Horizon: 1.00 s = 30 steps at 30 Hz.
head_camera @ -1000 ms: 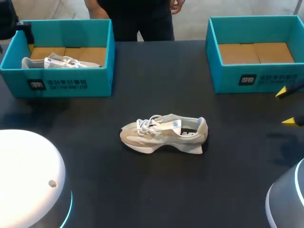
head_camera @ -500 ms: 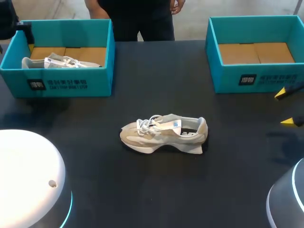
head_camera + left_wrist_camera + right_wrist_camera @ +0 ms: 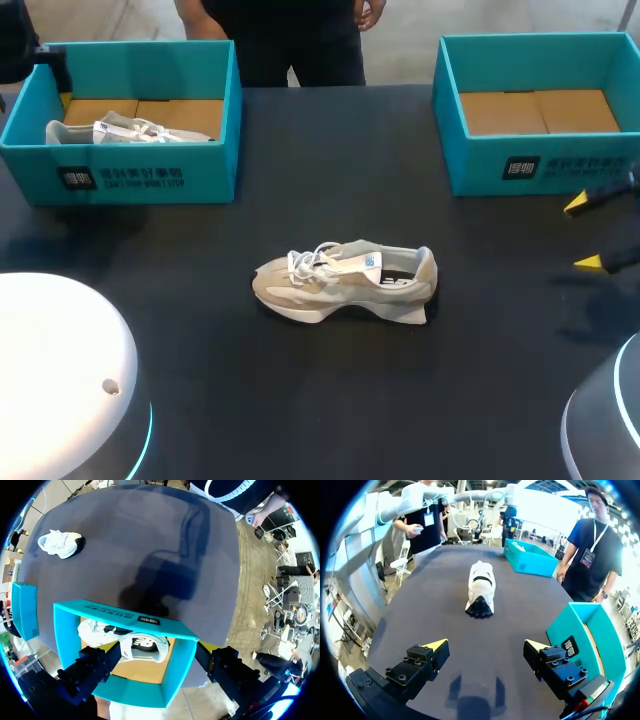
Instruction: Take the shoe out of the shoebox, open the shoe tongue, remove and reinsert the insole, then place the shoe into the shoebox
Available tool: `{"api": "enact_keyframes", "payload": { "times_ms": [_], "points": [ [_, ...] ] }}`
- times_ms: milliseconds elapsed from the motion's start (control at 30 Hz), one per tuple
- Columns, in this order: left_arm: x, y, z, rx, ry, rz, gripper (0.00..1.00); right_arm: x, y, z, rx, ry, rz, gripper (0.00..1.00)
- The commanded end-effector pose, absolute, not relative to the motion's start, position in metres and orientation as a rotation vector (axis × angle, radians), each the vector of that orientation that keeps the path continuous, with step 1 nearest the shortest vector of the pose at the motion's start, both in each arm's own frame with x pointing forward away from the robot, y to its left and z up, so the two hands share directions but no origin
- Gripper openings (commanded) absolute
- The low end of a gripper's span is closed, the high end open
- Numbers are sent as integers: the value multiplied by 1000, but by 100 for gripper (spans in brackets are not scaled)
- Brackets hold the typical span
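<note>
Beyond the heel of the shoe (image 3: 345, 282), well apart from it, the right gripper (image 3: 587, 233) is held low with fingers spread and nothing between them. The left gripper (image 3: 157, 650), fingers likewise spread, hangs over the left shoebox (image 3: 150, 180), off past the shoe's toe. With the shoe upright on the surface (image 3: 320, 400), opening the tongue is judged to be next: the heel is best steadied and the tongue pinched clear of the laces. Counted: two shoes, the second shoe (image 3: 130, 130) boxed; two shoeboxes, the right shoebox (image 3: 540, 160) shoeless; two grippers.
</note>
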<state>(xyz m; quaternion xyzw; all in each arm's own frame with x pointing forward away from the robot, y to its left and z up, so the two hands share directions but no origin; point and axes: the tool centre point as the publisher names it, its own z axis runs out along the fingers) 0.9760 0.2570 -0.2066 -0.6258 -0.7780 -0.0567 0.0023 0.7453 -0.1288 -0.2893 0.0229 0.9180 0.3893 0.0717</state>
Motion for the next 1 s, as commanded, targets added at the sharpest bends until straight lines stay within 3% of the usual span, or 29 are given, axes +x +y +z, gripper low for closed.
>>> {"api": "enact_keyframes", "payload": {
  "times_ms": [33,1000],
  "points": [
    [975,257,-207,-1964,-2439,-182,100,750,-121,-299,82,2746,1186,100],
    [975,257,-207,-1964,-2439,-182,100,757,-58,-369,55,2686,1337,100]
  ]
}}
